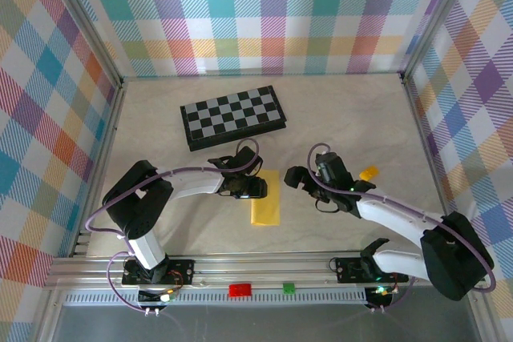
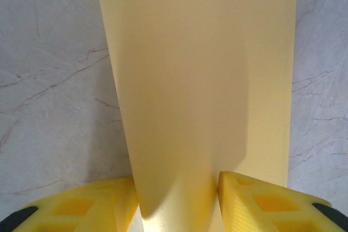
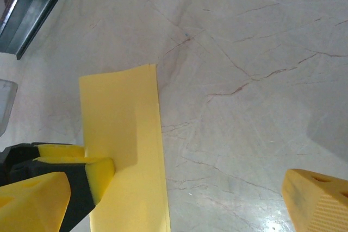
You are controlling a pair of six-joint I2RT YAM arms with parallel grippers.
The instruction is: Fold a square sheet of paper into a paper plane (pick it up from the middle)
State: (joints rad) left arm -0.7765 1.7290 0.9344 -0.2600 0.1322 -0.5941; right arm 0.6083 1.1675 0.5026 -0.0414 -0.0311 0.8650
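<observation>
the paper (image 1: 268,207), folded into a narrow strip, lies flat on the surface (image 1: 160,134) near the middle of its near edge. the left tool (image 1: 253,189) is set on the strip's far end, jaws part spread, with one finger over the sheet and the other by its edge rather than pinching it. the right tool (image 1: 297,178) is spread wide just beside the strip, apart from it. if the hold-down were eased or dragged, the thin sheet could be slid askew or the fold sprung open. an edge could also be shoved rather than lifted by the right tool.

Both arms reach inward, the left gripper (image 1: 255,190) low with jaws partly apart, the right gripper (image 1: 298,179) spread wide.
</observation>
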